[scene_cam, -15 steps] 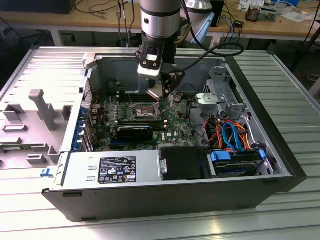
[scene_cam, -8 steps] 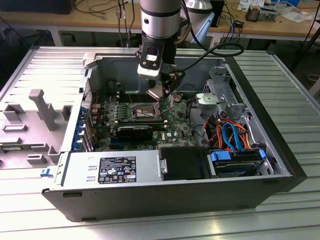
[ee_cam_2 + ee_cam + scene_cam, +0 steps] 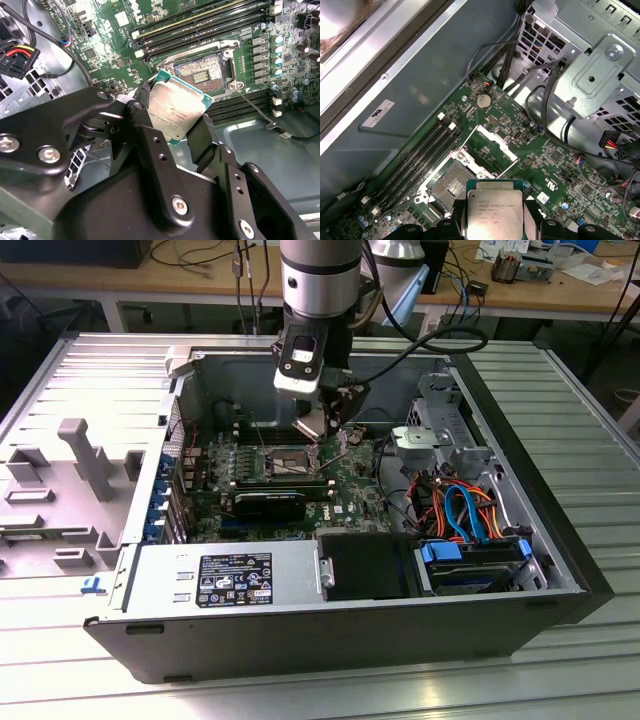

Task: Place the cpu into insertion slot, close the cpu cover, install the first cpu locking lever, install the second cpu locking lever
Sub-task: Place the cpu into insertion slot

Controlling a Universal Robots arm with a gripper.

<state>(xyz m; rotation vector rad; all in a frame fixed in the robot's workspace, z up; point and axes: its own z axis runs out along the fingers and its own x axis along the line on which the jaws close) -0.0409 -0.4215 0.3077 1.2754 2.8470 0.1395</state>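
Observation:
The cpu (image 3: 175, 112) is a flat square chip with a silvery top, and my gripper (image 3: 175, 120) is shut on its two opposite edges. It hangs tilted above the green motherboard, apart from it. The insertion slot (image 3: 202, 72) lies open just beyond the chip, with its dark contact field bare. In the first wrist view the cpu (image 3: 495, 212) sits between the black fingers (image 3: 456, 212), the insertion slot (image 3: 452, 185) is beside it, and the cpu cover (image 3: 495, 145) stands swung up behind the slot. In the exterior view my gripper (image 3: 325, 430) hovers over the slot (image 3: 285, 458) inside the open computer case.
Long black memory slots (image 3: 200, 22) run along both sides of the socket. A metal drive cage (image 3: 590, 75) and cable bundles (image 3: 460, 505) fill the case on the exterior view's right. The power supply (image 3: 225, 580) and a black fan shroud (image 3: 365, 565) line the near wall.

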